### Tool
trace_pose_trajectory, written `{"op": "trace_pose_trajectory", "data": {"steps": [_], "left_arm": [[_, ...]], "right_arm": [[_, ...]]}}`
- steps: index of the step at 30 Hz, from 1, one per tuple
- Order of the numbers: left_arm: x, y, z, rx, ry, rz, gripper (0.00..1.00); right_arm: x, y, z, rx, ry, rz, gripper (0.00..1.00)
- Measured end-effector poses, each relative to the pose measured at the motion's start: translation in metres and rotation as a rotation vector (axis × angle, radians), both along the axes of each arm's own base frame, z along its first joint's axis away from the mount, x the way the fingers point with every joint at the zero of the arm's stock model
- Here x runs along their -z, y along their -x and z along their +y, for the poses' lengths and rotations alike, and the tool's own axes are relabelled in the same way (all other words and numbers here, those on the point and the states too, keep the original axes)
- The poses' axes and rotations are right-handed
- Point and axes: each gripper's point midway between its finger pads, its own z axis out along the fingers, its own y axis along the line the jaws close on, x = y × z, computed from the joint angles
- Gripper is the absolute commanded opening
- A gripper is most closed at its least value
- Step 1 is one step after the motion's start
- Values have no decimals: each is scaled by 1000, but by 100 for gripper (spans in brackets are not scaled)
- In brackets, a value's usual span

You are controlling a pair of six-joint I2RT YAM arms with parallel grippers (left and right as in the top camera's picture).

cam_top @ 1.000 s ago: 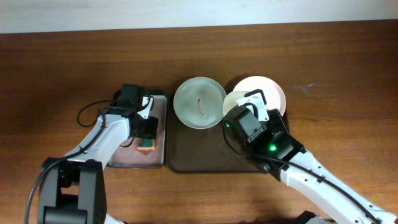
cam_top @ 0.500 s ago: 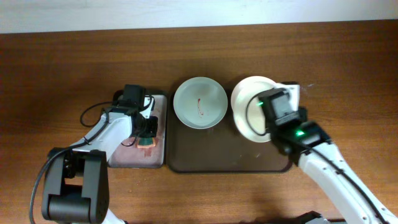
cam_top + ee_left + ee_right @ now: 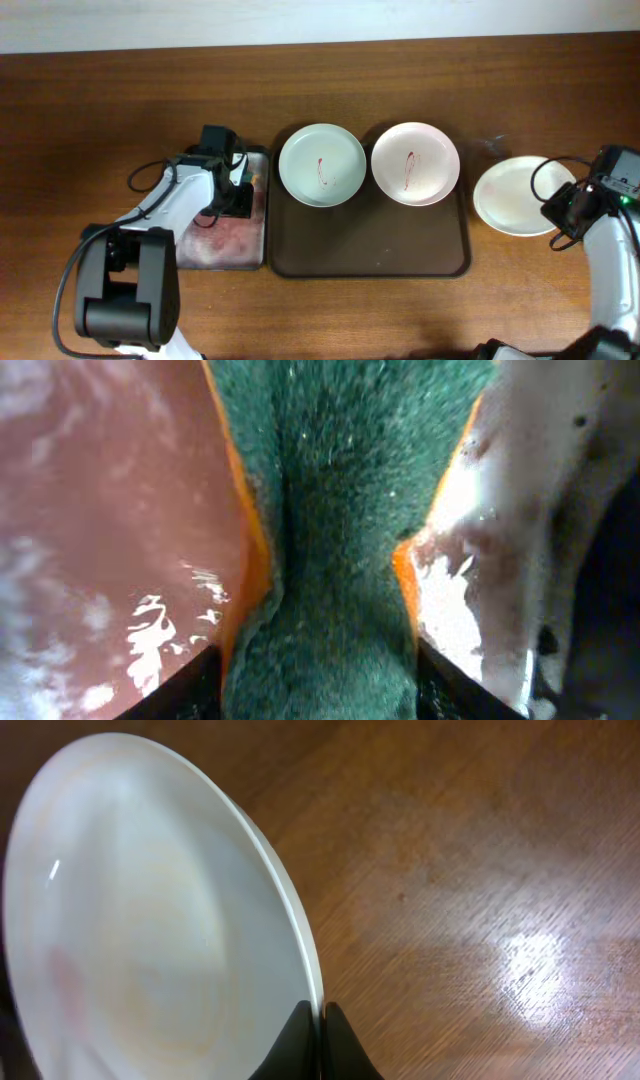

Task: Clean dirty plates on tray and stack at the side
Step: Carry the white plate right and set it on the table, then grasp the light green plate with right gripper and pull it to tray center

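The pale plate is caught by its rim in the right gripper. From the wrist view, the two dark fingertips are pressed together on the thin edge of the plate, with bare wood grain showing beside it. It lies off to the right of the tray, over the brown tabletop. I cannot tell whether it rests flat on the wood or hangs just above it. Its face looks clean from above.

Across the table, the left gripper is down in the smaller tray, the one with the pinkish wet bottom. Its jaws are closed on a green scouring sponge with orange edges, squeezing it to a waist between them. Foam and water sit on the tray floor around it.

On the big dark tray, two plates stand side by side along the far edge. The greenish plate is on the left and the pinkish plate on the right. Each has a thin red smear near its middle.
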Motion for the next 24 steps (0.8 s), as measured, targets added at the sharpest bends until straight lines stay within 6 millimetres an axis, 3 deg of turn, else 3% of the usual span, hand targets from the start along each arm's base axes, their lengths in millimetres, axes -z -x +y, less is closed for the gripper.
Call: {"op": "trace_pose_trajectory", "data": {"steps": [1, 2, 3, 5, 9, 10, 12, 14, 16, 17, 18, 19, 20, 22, 24], "left_arm": [[2, 0, 0, 0, 0, 0, 43], [3, 0, 0, 0, 1, -4, 12], [4, -1, -1, 2, 3, -6, 0], [5, 0, -1, 0, 3, -2, 0], [7, 21, 3, -1, -9, 88, 1], [8, 30, 4, -5, -14, 125, 23], [8, 38, 5, -10, -17, 157, 41], [8, 46, 4, -16, -12, 190, 46], [5, 46, 3, -26, -6, 186, 47], [3, 45, 3, -25, -2, 177, 53], [0, 44, 3, -25, -1, 165, 64], [-9, 37, 2, -27, 7, 121, 64], [-18, 30, 1, -30, 15, 79, 65], [-28, 21, -1, -27, 23, 25, 75], [-29, 20, -1, -29, 24, 19, 76]], "right_arm": [[6, 0, -3, 10, -14, 7, 7], [15, -3, -5, 17, -47, 8, 19], [19, -5, -4, 14, -63, 3, 24], [18, -20, 6, -31, -123, -64, 31], [8, -49, 41, -194, -276, -205, 31], [4, -57, 57, -269, -317, -232, 31], [-3, -70, 93, -426, -363, -259, 33], [-9, -81, 152, -632, -415, -267, 35], [-11, -84, 187, -750, -429, -262, 38], [-12, -82, 220, -847, -448, -254, 39], [-13, -82, 237, -901, -442, -247, 40], [-13, -78, 266, -992, -441, -236, 41], [-13, -75, 285, -1049, -429, -231, 42], [-10, -74, 313, -1115, -403, -224, 45], [5, -76, 334, -1116, -390, -192, 45]]}}
